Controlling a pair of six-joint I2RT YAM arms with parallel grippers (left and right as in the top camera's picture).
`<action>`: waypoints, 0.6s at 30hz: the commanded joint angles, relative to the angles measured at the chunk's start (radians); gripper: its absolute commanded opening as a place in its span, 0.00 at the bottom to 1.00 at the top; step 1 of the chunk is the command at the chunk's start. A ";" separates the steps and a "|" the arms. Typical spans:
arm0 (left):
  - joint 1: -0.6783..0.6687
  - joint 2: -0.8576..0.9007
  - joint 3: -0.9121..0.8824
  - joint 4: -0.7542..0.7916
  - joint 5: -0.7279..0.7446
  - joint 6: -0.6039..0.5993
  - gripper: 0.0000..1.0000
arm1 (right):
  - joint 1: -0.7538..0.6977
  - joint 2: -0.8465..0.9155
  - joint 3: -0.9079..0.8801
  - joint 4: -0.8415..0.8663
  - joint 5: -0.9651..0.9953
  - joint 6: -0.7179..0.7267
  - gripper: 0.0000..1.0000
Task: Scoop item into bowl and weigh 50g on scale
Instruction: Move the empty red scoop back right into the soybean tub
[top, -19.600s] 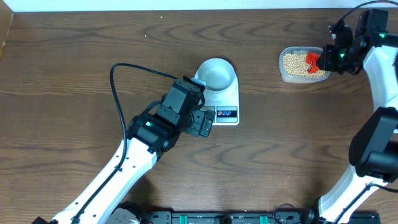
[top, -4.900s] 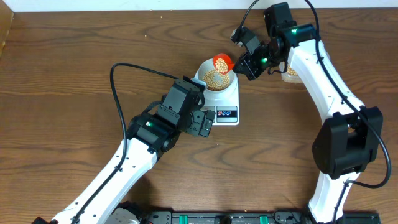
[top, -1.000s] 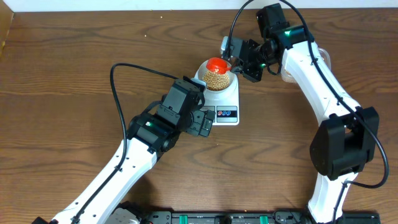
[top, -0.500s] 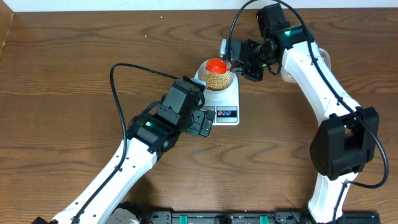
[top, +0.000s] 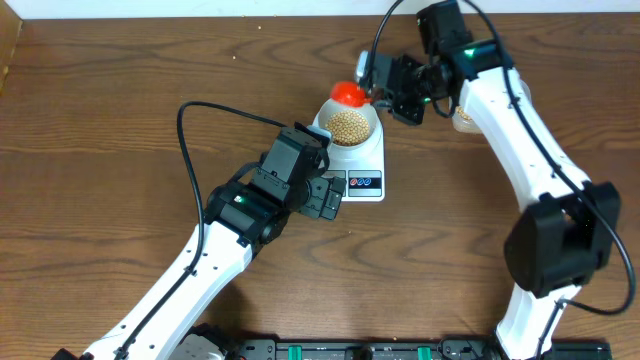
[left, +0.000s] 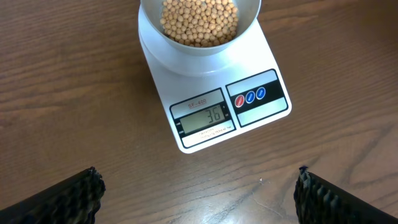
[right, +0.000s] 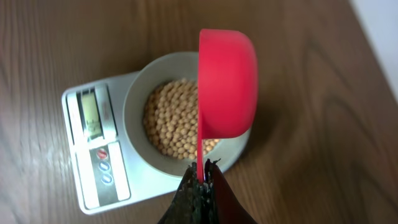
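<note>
Your wooden table (top: 100, 100) carries the whole set-up. Your left gripper (left: 198, 177) hovers over the table just in front of the white digital scale (left: 264, 68), its fingers spread wide and touching nothing. Your right gripper (right: 200, 186) is pressed together on the thin handle of a red scoop (right: 227, 84). The scale lies flat at mid-table. On its platform stands the pale round bowl (left: 199, 51). The scoop is turned on edge above the bowl's far rim, its rounded back towards the wrist camera. The tan-yellow beans (left: 199, 22) lie heaped inside the bowl. The scale's display (left: 205, 116) reads 36, beside its round buttons (left: 250, 97).
</note>
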 joint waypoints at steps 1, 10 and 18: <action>0.000 0.000 0.004 0.000 -0.002 0.010 1.00 | -0.047 -0.094 0.025 0.011 -0.029 0.224 0.01; 0.000 0.000 0.004 0.000 -0.002 0.010 1.00 | -0.229 -0.185 0.025 -0.010 -0.100 0.415 0.01; 0.000 0.000 0.004 0.000 -0.002 0.010 1.00 | -0.435 -0.157 0.024 -0.040 -0.051 0.535 0.01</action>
